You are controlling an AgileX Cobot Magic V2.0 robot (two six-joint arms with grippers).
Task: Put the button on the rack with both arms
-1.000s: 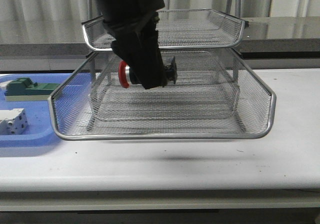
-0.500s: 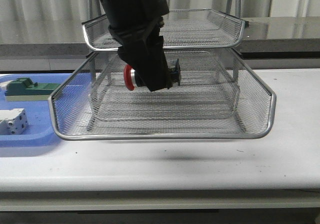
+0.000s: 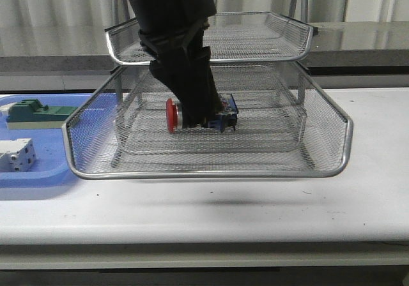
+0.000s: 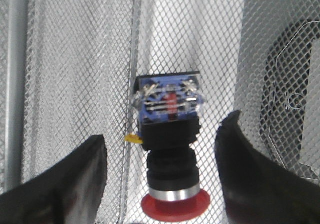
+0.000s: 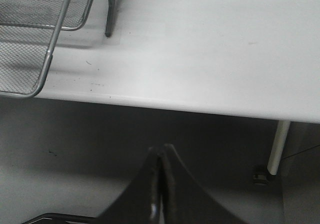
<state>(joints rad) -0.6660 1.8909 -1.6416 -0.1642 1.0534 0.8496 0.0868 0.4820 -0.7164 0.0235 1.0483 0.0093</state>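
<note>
The button (image 3: pixel 192 115), with red cap, black body and blue rear block, lies on its side on the mesh of a lower tier of the silver wire rack (image 3: pixel 211 171), under the top tray. In the left wrist view the button (image 4: pixel 170 149) sits between the two black fingers with a gap on each side. My left gripper (image 3: pixel 195 110) is open around it and reaches in under the top tier. My right gripper (image 5: pixel 161 154) is shut and empty, out beyond the table's front edge, with the rack's corner (image 5: pixel 47 59) off to one side.
A blue tray (image 3: pixel 38 171) at the table's left holds a green block (image 3: pixel 35 113) and a white boxy part (image 3: pixel 16 153). The rack's chrome rim and thin legs (image 5: pixel 108 14) surround the left arm. White tabletop (image 3: pixel 255 203) lies in front of the rack.
The left gripper stayed nearly still inside the rack with the button. The jaws have opened and the button now rests on the mesh.
</note>
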